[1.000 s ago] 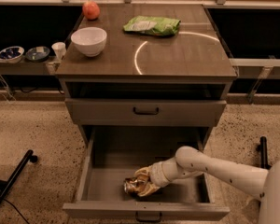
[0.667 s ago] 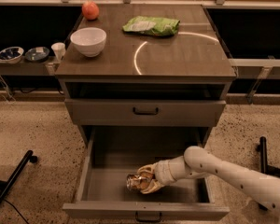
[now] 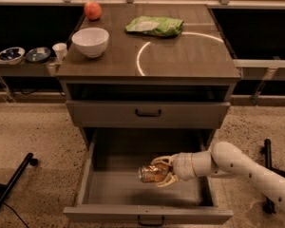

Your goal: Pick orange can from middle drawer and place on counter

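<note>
The gripper [image 3: 157, 174], clenched on the can [image 3: 150, 173], has lifted it just clear of the drawer [image 3: 109, 191] floor, so the carry up to the counter [image 3: 180, 56] can likely begin.

The smooth white tubular arm [image 3: 249, 167] has rounded joints speckled with small dark holes. Its cream-coloured two-finger gripper [image 3: 158, 172], with thin curved fingers, is inside the open grey middle drawer [image 3: 114, 192].

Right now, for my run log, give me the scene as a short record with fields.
gripper: inside the middle drawer, closed around the orange can
orange can: held sideways, within the drawer
middle drawer: pulled open
counter: holds white bowl, red-orange fruit, green bag; no can on it yet
</note>
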